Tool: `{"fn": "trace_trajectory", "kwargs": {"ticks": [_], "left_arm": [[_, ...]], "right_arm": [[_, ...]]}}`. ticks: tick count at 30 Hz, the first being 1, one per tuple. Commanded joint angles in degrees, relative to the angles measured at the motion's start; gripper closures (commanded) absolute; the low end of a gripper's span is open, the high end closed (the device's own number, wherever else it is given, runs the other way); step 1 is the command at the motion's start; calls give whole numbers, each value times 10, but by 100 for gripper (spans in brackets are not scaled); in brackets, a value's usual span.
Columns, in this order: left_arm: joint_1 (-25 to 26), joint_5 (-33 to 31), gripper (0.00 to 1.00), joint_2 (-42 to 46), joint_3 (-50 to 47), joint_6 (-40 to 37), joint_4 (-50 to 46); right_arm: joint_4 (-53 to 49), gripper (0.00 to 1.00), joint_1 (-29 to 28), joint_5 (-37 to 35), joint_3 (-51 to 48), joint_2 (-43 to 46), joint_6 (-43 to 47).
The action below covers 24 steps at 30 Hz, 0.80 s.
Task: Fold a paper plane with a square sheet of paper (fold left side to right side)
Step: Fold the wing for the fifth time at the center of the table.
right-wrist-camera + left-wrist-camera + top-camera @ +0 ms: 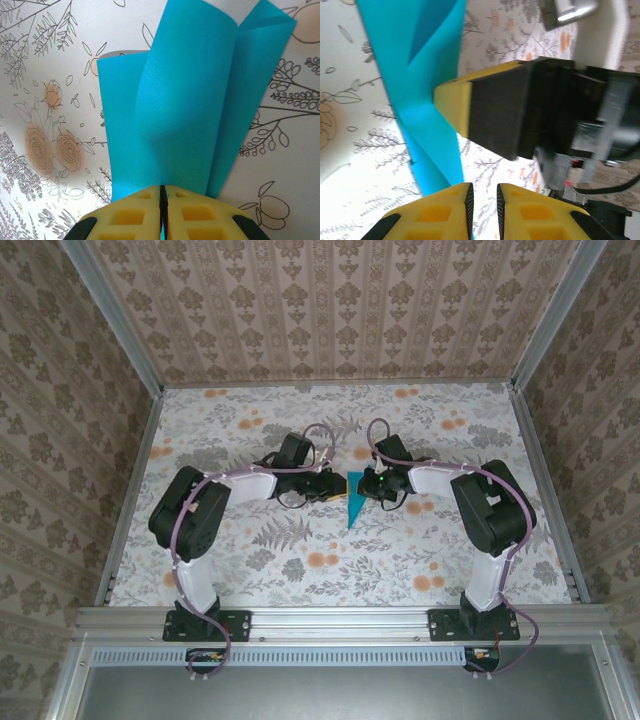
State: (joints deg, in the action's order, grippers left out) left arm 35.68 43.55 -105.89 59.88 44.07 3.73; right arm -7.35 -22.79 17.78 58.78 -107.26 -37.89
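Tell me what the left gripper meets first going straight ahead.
Most likely a finger of the right gripper, directly ahead of the left gripper; the blue paper lies beside that line.

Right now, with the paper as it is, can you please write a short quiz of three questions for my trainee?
1. True or false: the right tool is shut on the paper.
2. How do the jaws of the left tool stand? A: wide open around the paper. B: slightly parted, nothing between them. C: shut on the paper.
3. Fill in: the table has a pattern of ___.
Key: 1 true; 2 B; 3 flowers and leaves.
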Motion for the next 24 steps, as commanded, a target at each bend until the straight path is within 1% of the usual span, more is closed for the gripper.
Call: {"fn": "trace_trajectory", "kwargs": {"ticks": [1,4,8,13,24], "left_arm": [[12,31,79,14,-5,-6,-26],[31,44,79,1,10,-3,-36],[45,46,79,-19,16,10,-29],[51,51,79,-37,20,20,-17],[59,26,79,-63,20,8,-61]], "right_arm": [[-59,89,1,-26,-18,-27,-3],[-58,89,0,-26,-17,-29,-3],[-58,89,1,-25,-16,-29,-4],[-60,89,1,-24,-14,-30,-2],[-62,89,1,-22,-11,-32,0]]}}
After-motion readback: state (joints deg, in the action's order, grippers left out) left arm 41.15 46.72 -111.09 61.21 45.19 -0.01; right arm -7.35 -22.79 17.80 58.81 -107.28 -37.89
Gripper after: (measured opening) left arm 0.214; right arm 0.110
